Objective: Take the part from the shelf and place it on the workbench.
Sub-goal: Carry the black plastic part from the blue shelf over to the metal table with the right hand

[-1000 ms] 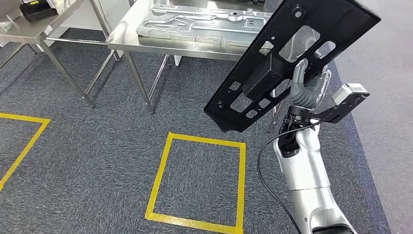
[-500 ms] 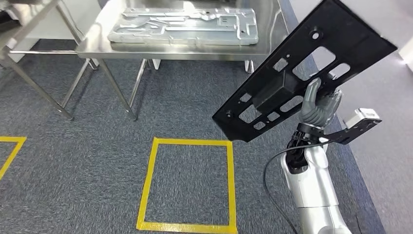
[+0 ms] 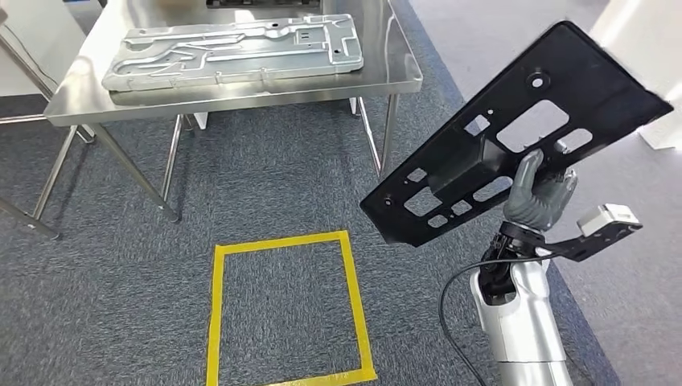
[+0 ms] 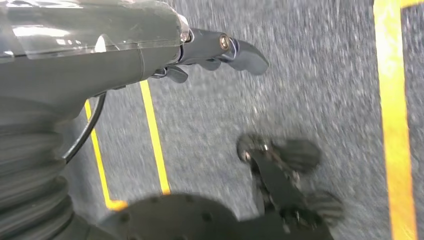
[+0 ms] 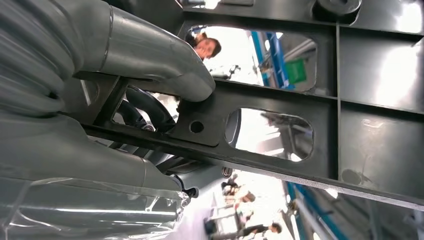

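Note:
A large black panel with several cut-outs (image 3: 515, 137) is tilted up in the air at the right of the head view. My right hand (image 3: 539, 197) grips it from below, with the thumb over its face. Up close in the right wrist view, the thumb (image 5: 150, 60) lies across a rib of the panel (image 5: 380, 125). The stainless steel workbench (image 3: 386, 76) stands ahead to the left, apart from the panel. My left hand (image 4: 215, 50) hangs over the carpet and holds nothing.
A silver stamped metal plate (image 3: 233, 52) lies on the workbench. A yellow taped square (image 3: 215, 322) marks the grey carpet in front of me. The legs of a second table (image 3: 32, 217) show at far left. A white object (image 3: 643, 32) stands at the upper right.
The whole picture has shifted, so the camera has turned: the workbench and the taped square now sit further left. The black panel stays held in my right hand.

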You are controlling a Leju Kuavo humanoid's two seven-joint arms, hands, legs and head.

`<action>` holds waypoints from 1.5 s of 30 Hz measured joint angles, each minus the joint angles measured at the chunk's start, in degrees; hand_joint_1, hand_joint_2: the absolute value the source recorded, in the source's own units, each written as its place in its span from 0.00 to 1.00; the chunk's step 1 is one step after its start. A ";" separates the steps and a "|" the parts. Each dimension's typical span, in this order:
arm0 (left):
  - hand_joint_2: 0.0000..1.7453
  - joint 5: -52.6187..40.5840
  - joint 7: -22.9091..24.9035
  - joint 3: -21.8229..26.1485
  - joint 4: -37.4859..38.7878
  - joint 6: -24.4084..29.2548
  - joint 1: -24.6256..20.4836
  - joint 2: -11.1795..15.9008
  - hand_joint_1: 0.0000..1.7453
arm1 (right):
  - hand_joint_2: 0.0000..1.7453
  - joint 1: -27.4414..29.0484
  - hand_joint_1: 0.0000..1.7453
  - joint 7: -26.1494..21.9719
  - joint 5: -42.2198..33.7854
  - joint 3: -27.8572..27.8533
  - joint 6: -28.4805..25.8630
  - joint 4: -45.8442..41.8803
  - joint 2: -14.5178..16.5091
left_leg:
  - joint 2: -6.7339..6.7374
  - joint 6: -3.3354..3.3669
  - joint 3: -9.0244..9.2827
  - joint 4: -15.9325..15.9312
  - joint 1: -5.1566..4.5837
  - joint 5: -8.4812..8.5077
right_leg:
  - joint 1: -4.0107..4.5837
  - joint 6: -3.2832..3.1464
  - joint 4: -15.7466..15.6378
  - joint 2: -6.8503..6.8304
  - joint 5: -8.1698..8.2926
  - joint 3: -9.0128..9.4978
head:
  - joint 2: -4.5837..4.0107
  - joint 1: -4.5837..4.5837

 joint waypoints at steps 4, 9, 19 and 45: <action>1.00 -0.18 1.53 -0.11 0.00 0.99 -0.24 0.16 0.00 | 1.00 0.24 1.00 1.08 0.25 -0.70 1.82 -0.47 -0.04 | 0.95 -1.07 0.63 -1.48 -0.38 0.18 | 0.45 -0.24 -1.57 -3.23 0.64 0.91 | 0.00 -0.07; 1.00 -0.40 2.37 -0.33 0.00 1.89 -0.32 0.00 0.00 | 1.00 -0.37 1.00 2.02 0.14 -0.92 2.97 0.09 -0.04 | 1.30 -0.40 0.62 -1.06 -0.58 0.37 | 0.33 0.19 -1.84 -3.11 1.04 1.00 | 0.00 -0.10; 1.00 0.24 2.36 -0.37 0.00 3.74 -0.34 -0.81 0.00 | 1.00 -3.69 1.00 2.78 -0.11 -0.89 4.77 3.45 -0.07 | 2.49 2.05 3.14 -3.40 -0.48 0.13 | 0.26 2.02 5.77 -5.98 -0.81 -3.41 | 0.00 -0.07; 1.00 0.56 3.27 -0.20 0.03 4.07 0.59 -1.07 0.00 | 1.00 -3.94 1.00 3.13 3.00 -0.15 4.42 7.30 -1.04 | 3.45 0.98 -8.22 0.92 -1.93 7.59 | 0.82 -0.44 -2.23 -6.23 -11.03 15.53 | 0.00 -0.08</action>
